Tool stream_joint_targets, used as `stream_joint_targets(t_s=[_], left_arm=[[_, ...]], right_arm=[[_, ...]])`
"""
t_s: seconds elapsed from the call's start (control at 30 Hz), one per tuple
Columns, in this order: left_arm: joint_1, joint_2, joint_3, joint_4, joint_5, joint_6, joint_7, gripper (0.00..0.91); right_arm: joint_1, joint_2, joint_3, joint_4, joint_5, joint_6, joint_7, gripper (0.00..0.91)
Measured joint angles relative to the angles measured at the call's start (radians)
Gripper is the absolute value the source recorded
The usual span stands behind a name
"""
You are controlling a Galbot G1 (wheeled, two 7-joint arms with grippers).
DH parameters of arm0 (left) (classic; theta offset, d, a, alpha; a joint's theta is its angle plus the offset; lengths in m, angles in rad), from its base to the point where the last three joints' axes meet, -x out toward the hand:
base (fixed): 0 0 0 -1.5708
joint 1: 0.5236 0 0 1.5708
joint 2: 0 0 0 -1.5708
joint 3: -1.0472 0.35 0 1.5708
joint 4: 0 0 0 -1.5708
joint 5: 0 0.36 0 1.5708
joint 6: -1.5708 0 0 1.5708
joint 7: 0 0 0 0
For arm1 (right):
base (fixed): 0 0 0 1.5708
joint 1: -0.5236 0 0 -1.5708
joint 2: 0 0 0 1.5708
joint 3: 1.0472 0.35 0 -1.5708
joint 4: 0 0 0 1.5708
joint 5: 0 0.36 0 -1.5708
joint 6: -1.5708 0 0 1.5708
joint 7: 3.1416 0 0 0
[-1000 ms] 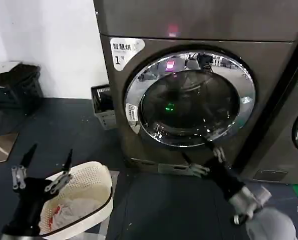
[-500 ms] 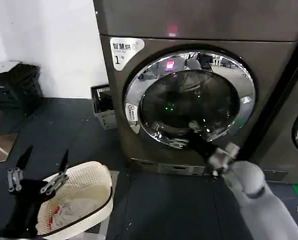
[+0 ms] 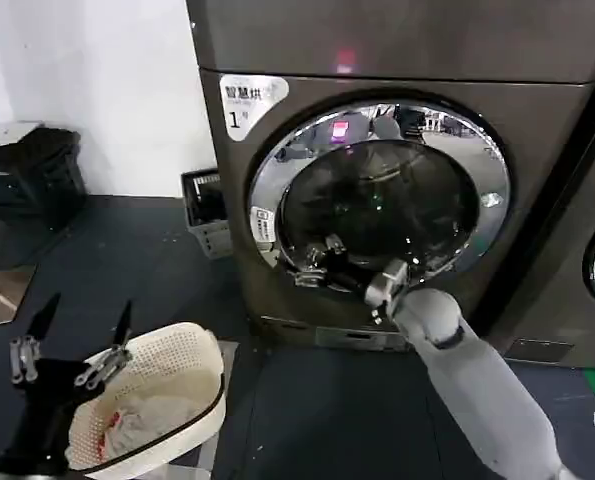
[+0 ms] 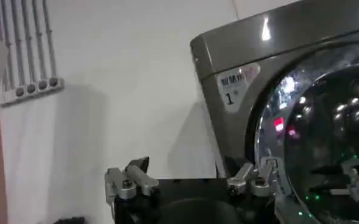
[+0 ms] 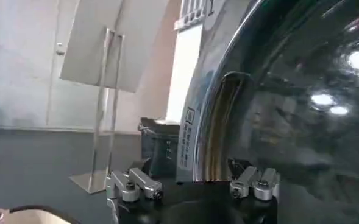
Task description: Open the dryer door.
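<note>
The dryer is a big grey-brown machine with a white "1" label. Its door is round with a wide chrome rim and dark glass, and it lies flush against the front. My right gripper is open at the door's lower left rim, close against it. In the right wrist view the rim's edge and a recess stand just beyond the open gripper. My left gripper is open and holds nothing, low at the left, well away from the dryer.
A white laundry basket with clothes in it sits on the floor under my left arm. A small grey crate stands beside the dryer and a black bin by the wall. A neighbouring machine adjoins on the right.
My right arm swung left across the door, bringing its gripper to the lower left rim. The left gripper barely moved.
</note>
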Motion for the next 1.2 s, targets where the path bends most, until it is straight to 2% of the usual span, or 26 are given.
stream_joint_targets(t_s=[0.63,0.77,0.9,1.2], left_arm=[[-0.04,0.048,-0.066,0.0,-0.122,0.094,0.01,0.907],[-0.047,0.058,-0.075,0.012,-0.149,0.077,0.027,0.907],[-0.062,0.078,-0.085,0.066,-0.169,0.07,0.036,0.907],[-0.11,0.15,-0.089,0.178,-0.267,0.016,0.048,0.907]], right_arm=[[0.184,0.047,-0.138,-0.15,0.027,-0.012,-0.041,0.907],[0.202,0.049,-0.147,-0.162,0.071,-0.04,-0.07,0.907],[0.215,0.044,-0.158,-0.173,0.092,-0.04,-0.113,0.907],[0.206,0.022,-0.157,-0.157,0.104,-0.064,-0.218,0.907]])
